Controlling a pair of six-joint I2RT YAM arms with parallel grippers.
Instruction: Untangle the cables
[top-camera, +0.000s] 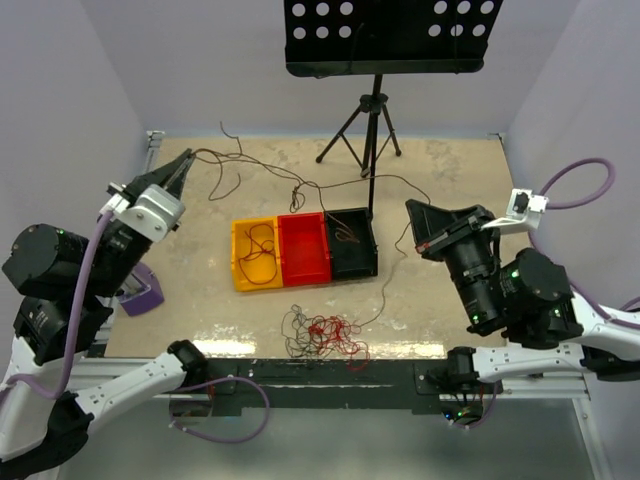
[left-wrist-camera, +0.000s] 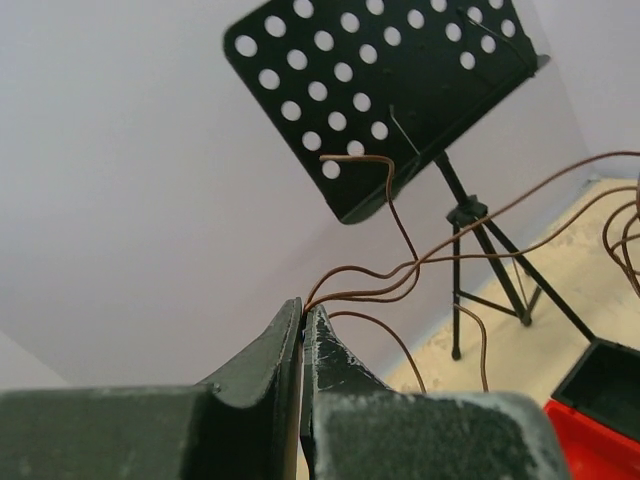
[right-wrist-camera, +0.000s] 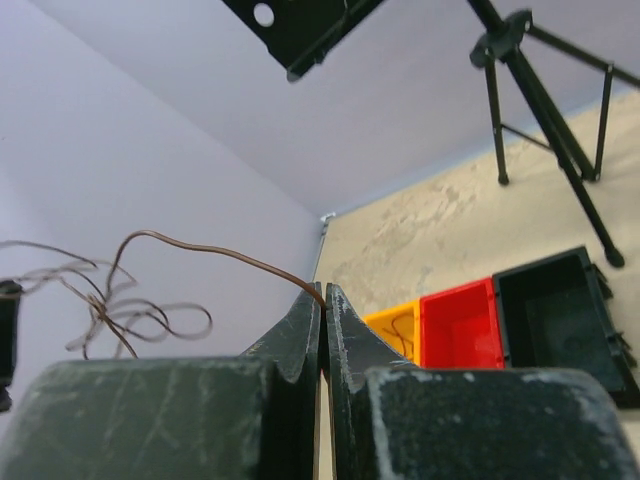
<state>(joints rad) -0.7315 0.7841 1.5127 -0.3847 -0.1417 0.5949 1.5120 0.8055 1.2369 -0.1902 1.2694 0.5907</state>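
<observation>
Well, both claws were shut on cable at this moment. The left claw (top-camera: 184, 166) stood at about 10 o'clock of the table and was clamped on a few brown cable strands (left-wrist-camera: 414, 264), which left its tips toward 3 o'clock. The right claw (top-camera: 409, 207) stood at about 3 o'clock, with its jaws pressed together on one thin brown strand (right-wrist-camera: 230, 255).

Between the two claws the brown cable lay across the far half of the table, with its long axis roughly from 9 o'clock to 3 o'clock, sagging and looping behind the yellow bin (top-camera: 236, 255), the red bin (top-camera: 303, 250) and the black bin (top-camera: 350, 268). It crossed the pole of the music stand (top-camera: 373, 140). From the top view I could not tell on which side of the pole it passed, nor if both claws held the same piece.

The main tangle (top-camera: 325, 335), red and dark together, rested at 6 o'clock, just at the near edge between the arm bases. A thin strand ran from near the right claw down toward it. The right claw was nearer to the tangle than the left one.

So I judged that the coming move turned on this line. Pulling the claws apart along 9 to 3 would tighten the cable, and the strand toward 6 o'clock could drag the tangle.
</observation>
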